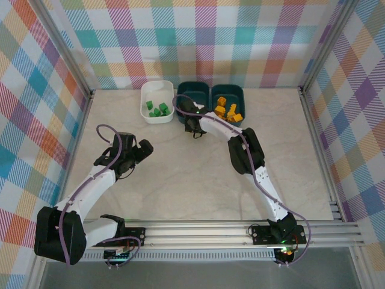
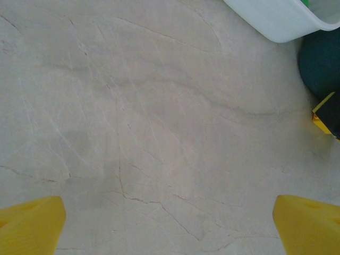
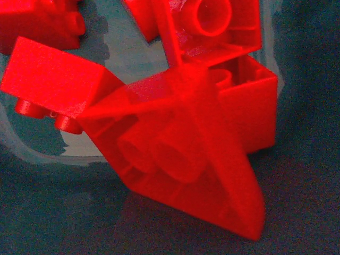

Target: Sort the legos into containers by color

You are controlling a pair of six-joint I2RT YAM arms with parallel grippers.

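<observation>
My right jaws hang over the middle teal tub (image 1: 194, 89) at the far side of the bench (image 1: 180, 192). Directly below them the red legos (image 3: 186, 154) lie heaped on the tub's dark floor. The nearest one is a sloped brick with its hollow underside showing. Its long axis runs from upper left to lower right in my wrist view, and it touches the bricks behind it. I cannot tell whether these closing jaws have met that brick yet (it is too close and blurred to read any contact).

My left jaws are spread wide and hold nothing. Between the yellow fingertips (image 2: 32, 223) is only bare bench, with a corner of the white tub (image 2: 276, 21) ahead.

The green legos (image 1: 157, 109) lie in the white tub on the left, and the orange legos (image 1: 227, 110) in the right teal tub (image 1: 227, 88). I can pick out no loose brick on the bench. So I judge the sort nearly done, and the right arm, by far the nearer, is still closing its jaws in the tub.
</observation>
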